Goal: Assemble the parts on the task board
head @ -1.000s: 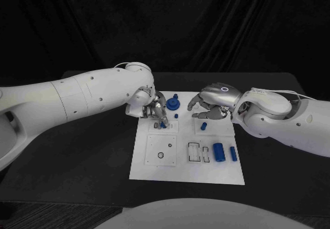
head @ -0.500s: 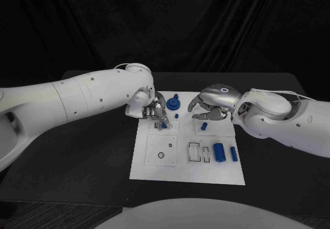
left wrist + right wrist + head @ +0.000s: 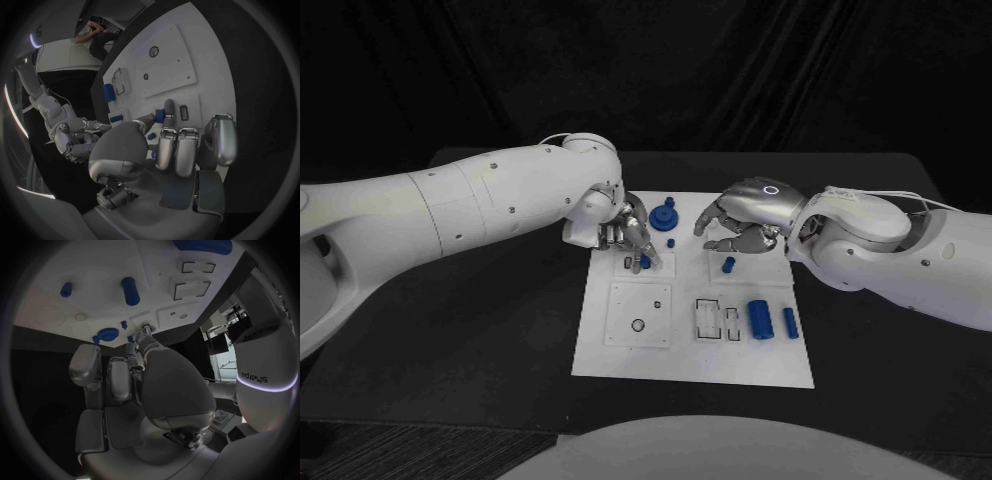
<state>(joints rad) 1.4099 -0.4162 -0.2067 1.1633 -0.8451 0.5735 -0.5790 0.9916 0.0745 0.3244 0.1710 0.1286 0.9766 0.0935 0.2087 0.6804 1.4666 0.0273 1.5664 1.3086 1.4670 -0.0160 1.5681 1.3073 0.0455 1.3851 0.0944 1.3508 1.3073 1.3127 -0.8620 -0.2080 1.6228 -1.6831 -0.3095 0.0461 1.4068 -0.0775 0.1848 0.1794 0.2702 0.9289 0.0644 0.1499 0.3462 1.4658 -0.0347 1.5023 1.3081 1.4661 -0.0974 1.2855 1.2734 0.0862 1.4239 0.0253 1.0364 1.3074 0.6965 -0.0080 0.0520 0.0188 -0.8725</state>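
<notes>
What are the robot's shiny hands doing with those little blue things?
The robot is fitting small blue parts into a white task board on a black table. Its left hand holds a little blue peg between its fingers over a small plate on the board's left side. The right hand hovers close beside it, over another small blue peg standing in the board. Two blue cylinders lie nearer the robot.

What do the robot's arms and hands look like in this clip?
Two bulky white arms with smooth rounded shells and small dark screw holes. Each ends in a silver metallic hand: left hand, right hand. The right wrist carries a glowing ring light and "sharpa" lettering; thin cables run along both arms.
</notes>
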